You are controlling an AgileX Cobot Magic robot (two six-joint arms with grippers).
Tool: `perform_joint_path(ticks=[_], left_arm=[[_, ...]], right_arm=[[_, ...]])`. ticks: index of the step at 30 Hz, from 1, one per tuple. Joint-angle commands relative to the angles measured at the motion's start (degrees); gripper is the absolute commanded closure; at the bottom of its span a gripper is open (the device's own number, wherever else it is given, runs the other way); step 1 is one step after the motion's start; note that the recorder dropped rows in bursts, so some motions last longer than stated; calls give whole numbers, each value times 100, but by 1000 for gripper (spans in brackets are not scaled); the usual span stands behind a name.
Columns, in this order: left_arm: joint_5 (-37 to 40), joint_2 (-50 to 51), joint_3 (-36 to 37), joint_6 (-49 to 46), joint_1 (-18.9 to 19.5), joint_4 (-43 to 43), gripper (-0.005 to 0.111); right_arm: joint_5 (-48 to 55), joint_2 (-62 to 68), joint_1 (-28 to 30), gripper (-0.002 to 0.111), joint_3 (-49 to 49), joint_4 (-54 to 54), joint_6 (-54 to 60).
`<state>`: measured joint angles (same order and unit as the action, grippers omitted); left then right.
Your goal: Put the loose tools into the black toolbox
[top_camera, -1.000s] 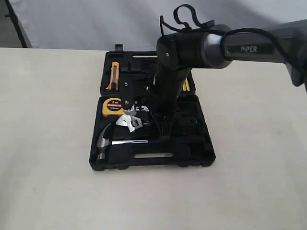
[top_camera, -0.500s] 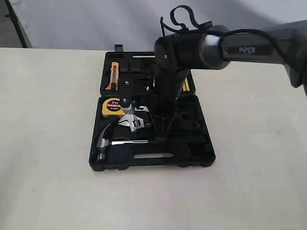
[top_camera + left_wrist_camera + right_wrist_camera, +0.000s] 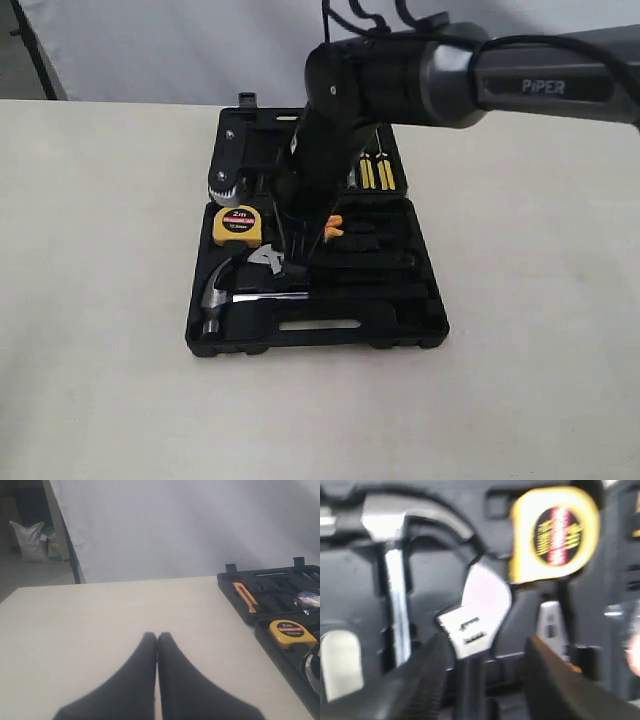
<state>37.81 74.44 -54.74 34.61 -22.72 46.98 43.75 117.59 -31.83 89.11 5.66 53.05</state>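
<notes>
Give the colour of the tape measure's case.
The tape measure is yellow with a black-and-red round label; clearest in the right wrist view.

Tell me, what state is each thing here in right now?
Right pincer: open.
Left pincer: shut, empty.
Large black moulded plastic toolbox: open, both halves flat on the table.
Black-handled claw hammer: lying in the toolbox.
Silver-jawed adjustable wrench: lying in the toolbox, handle between the right pincer's fingers.
Yellow tape measure: resting in the toolbox.

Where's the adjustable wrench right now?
In the exterior view the adjustable wrench lies in the black toolbox's near half, left of centre, between the yellow tape measure and the claw hammer, with the open right gripper directly over it.
</notes>
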Motion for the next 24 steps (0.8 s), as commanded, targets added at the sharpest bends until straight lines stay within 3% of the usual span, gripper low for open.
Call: perform_joint_path(ticks=[1, 2, 3, 14, 24], left_arm=[[-97, -46, 53, 59, 19, -78, 105], [-97, -46, 53, 59, 19, -78, 105], [-97, -46, 53, 59, 19, -78, 105], [-97, -46, 53, 59, 19, -78, 105], [-97, -46, 53, 59, 19, -78, 105]], right_arm=[[-133, -186, 180, 97, 12, 18, -97], [-118, -186, 233, 107, 12, 18, -173], [-102, -186, 276, 108, 12, 18, -321], [775, 268, 388, 109, 12, 5, -536], [605, 820, 388, 109, 12, -179, -548]])
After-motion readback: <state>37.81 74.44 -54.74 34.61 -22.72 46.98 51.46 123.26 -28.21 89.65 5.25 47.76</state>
